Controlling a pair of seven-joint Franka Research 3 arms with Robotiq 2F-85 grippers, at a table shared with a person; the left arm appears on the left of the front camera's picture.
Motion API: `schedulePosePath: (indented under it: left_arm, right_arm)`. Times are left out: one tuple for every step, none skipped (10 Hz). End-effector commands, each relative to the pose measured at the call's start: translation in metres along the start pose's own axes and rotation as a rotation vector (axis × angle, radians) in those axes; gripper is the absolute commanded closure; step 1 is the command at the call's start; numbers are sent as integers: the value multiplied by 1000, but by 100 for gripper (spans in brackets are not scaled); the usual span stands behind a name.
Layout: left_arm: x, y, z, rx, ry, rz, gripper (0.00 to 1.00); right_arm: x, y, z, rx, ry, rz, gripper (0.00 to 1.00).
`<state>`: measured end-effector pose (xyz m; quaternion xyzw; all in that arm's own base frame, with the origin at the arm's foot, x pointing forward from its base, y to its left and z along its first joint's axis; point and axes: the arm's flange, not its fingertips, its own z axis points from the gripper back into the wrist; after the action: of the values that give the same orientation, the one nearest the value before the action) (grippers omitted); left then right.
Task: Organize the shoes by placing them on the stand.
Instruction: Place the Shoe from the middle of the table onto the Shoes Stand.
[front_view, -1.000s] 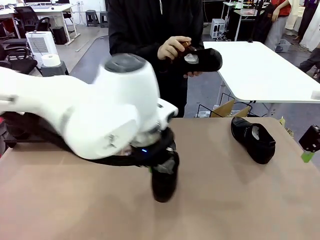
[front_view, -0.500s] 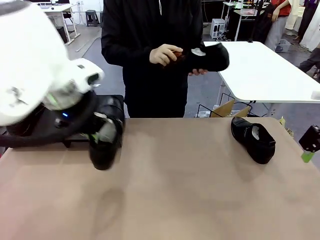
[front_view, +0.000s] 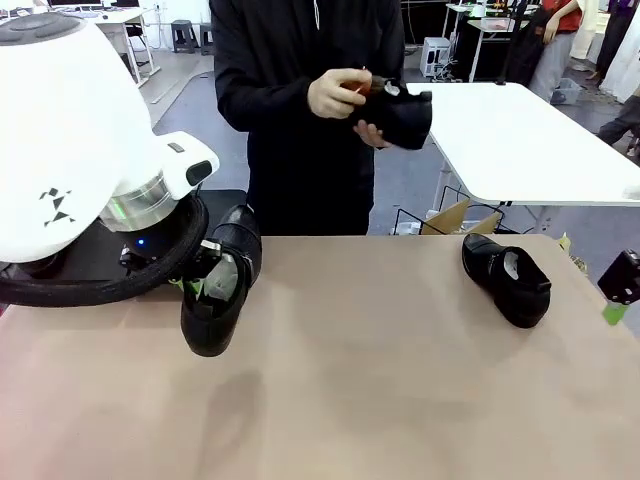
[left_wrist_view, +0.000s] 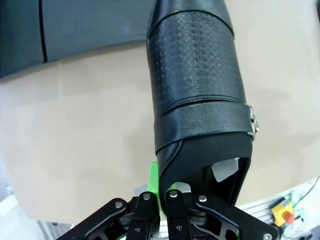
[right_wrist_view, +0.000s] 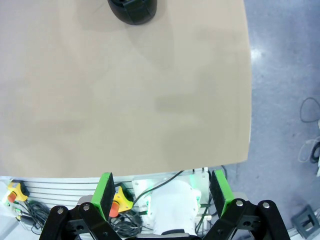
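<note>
The brown table (front_view: 400, 390) is closest to us. On its right edge sits the right gripper (right_wrist_view: 163, 183), with its green fingers (right_wrist_view: 106, 186) spread wide and nothing between them. It is up above the table's edge, well away from the shoes.

On the left, the big white arm reaches over the table. The left gripper (left_wrist_view: 164, 184) is clamped on the heel end of one shiny black shoe (front_view: 216, 298). One green pad (left_wrist_view: 153, 176) presses on the outside of the shoe's back rim. This held shoe hangs in the air above the table, tilted, with its toe pointing away from us. A bit of white paper shows inside it. In the left wrist view the toe points toward the stand (left_wrist_view: 90, 25), and the shoe is just in front of the stand's bent edge.

A little farther back on the right, a second shoe (front_view: 507, 278) lies on the table by itself, with white paper in it too.

The flat black stand is at the far left of the table, partly hidden behind the arm.

Past the table stands a person in black. The person's hand (front_view: 335, 95) holds a small brown brush (front_view: 371, 86) against a third shoe (front_view: 402, 115), held up in the air by the other hand. Behind the person is a white table (front_view: 520, 140)
</note>
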<state>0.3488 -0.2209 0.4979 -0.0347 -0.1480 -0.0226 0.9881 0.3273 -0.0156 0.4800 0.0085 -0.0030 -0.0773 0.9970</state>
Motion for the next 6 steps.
schedulePosePath:
  left_arm:
    - [14,36,15,9,-49,72,100]
    - [26,64,19,8,-76,76,100]
    - [41,96,16,22,-128,-26,100]
    - [55,126,14,63,-155,-11,100]
    - [70,154,8,66,-172,23,100]
    - [86,179,-5,94,-180,39,100]
  right_arm:
    - [1,0,0,0,-5,0,0]
    - [1,0,0,0,-5,0,0]
    - [1,0,0,0,-5,0,0]
    - [1,0,0,0,-5,0,0]
    - [1,0,0,0,-5,0,0]
    - [1,0,0,0,-5,0,0]
